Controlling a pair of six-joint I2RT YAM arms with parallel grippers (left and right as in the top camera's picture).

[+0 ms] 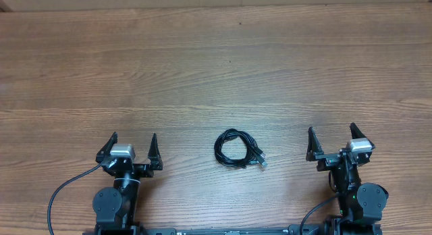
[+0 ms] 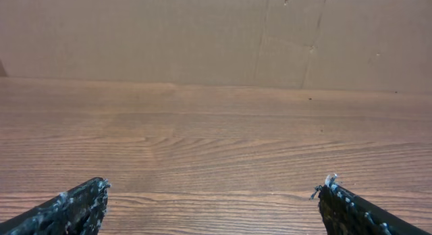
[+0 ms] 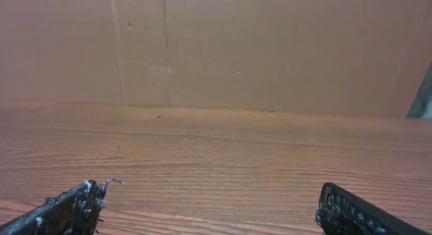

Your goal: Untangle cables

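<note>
**Black cable coil, front-centre of wood-grain desk**

Black cables [image 1: 237, 149]: thin cords wound together into one loose ring, lying flat on the desk [image 1: 216, 59] near its front edge, between the two arms. Small pale plug tips poking out at the ring's right side. Number of cords in the coil not readable. In contact with neither arm.

Left end effector [image 1: 133, 138]: well left of the coil, jaws spread wide, holding nothing. From its wrist camera [image 2: 216, 183]: two dark fingertips [image 2: 81, 206] at the bottom corners, bare wood between.

Right end effector [image 1: 331, 130]: well right of the coil, jaws likewise wide apart and empty. From its wrist camera [image 3: 214, 186]: dark fingertips [image 3: 71, 208] low in view, bare wood between.

Plain brown wall [image 2: 202, 32] beyond the desk's far edge. Thick black wire [image 1: 57, 194] curving out from the left gripper's wrist.
</note>
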